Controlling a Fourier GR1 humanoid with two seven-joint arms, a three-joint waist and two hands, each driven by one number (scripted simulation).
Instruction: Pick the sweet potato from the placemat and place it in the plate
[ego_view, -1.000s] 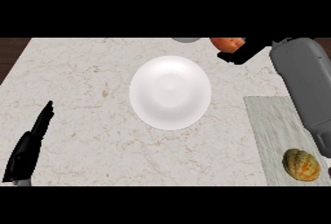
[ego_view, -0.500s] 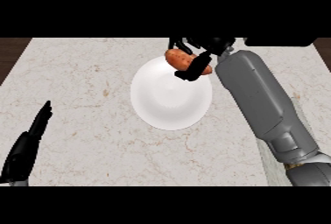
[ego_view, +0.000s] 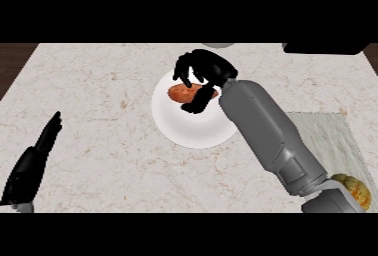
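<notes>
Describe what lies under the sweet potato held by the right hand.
The white plate lies beneath the sweet potato, gripped by the right hand. The forearm hides the plate's right edge.

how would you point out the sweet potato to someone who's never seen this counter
Start at the white plate in the middle of the marble counter. Over its upper part, the right hand curls round a small orange-red lump: the sweet potato. The other rounded food, a duller yellow-brown piece, lies far off on the placemat at the lower right, with no hand on it.
</notes>
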